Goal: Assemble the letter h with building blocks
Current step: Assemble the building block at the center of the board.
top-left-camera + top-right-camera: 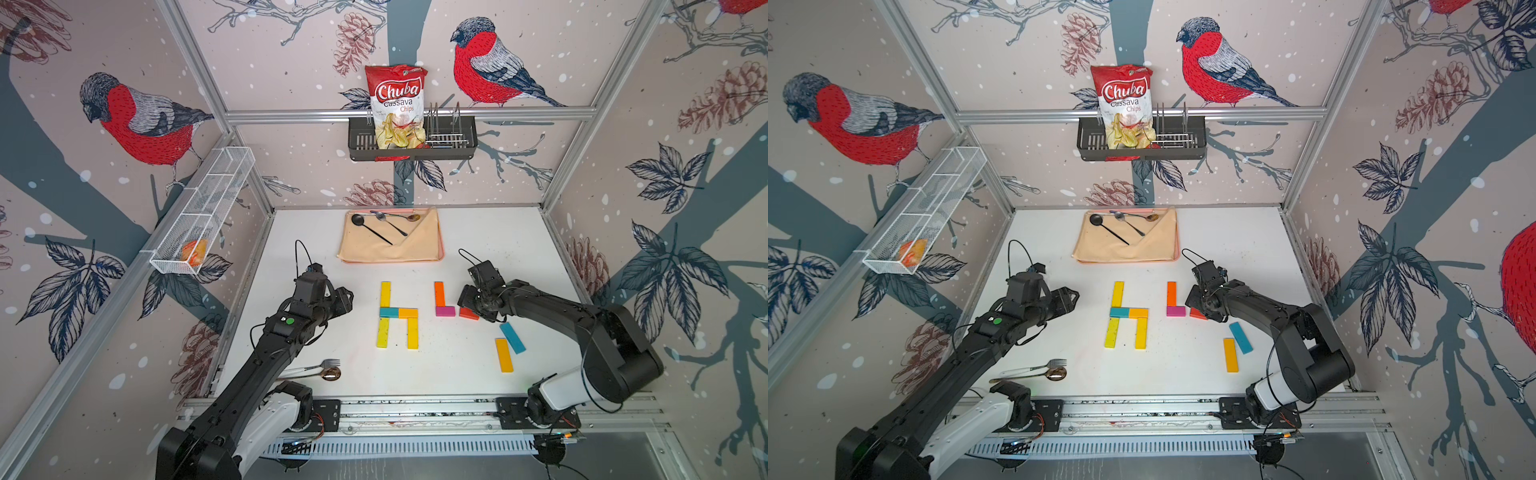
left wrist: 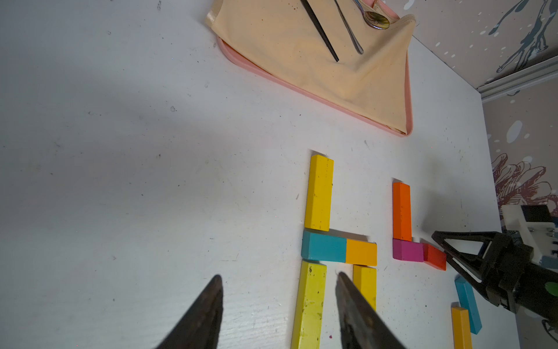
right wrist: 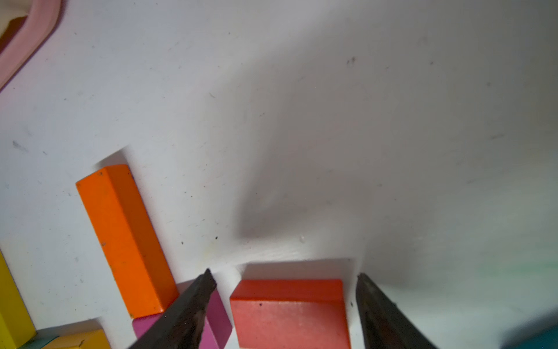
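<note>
White, scuffed worktop (image 1: 498,249), bullfinch wallpaper (image 1: 137,124) all round. Building blocks (image 1: 390,312) lie flat mid-worktop: a yellow-teal h shape, orange-magenta L beside it. Right claw (image 3: 284,272) is spread around the red block (image 3: 290,311), gaps both sides; left claw (image 2: 278,275) is spread too, holding nothing.

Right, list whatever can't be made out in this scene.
Red block: one end under the right claw in both top views; cut by the frame edge in the right wrist view.
Magenta block: mostly behind a claw finger in the right wrist view.
Tray: the cloth covers all but its pink rim, wherever it shows.
Packet in the wire basket: too small, veiled by mesh, top views.
</note>
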Motion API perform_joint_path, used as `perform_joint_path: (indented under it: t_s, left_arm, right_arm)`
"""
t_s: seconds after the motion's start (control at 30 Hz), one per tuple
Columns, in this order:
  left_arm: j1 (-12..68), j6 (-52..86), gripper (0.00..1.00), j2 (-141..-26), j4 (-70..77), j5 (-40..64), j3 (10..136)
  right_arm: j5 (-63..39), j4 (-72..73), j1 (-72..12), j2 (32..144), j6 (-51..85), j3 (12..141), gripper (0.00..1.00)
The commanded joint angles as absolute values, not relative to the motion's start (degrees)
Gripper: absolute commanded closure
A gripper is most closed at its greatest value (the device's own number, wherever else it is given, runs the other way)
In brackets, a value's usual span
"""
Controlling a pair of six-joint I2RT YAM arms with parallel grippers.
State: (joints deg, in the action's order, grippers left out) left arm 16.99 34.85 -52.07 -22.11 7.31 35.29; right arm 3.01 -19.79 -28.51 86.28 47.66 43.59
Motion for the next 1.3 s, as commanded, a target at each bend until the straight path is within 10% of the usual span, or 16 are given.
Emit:
perform_joint_path:
  t_s: [0.0,1.27]
  left_arm:
    - [16.92,34.27,0.41,-52.03,-20.42,7.62,35.26]
    - [16.95,34.15,0.41,-52.32,-20.32,7.82,35.33]
  right_arm:
    - [2.68,-19.95,-28.55,86.98,46.93,43.94,0.23]
    - [5.85,-23.08,-29.57,85.96,44.78,48.22,0.24]
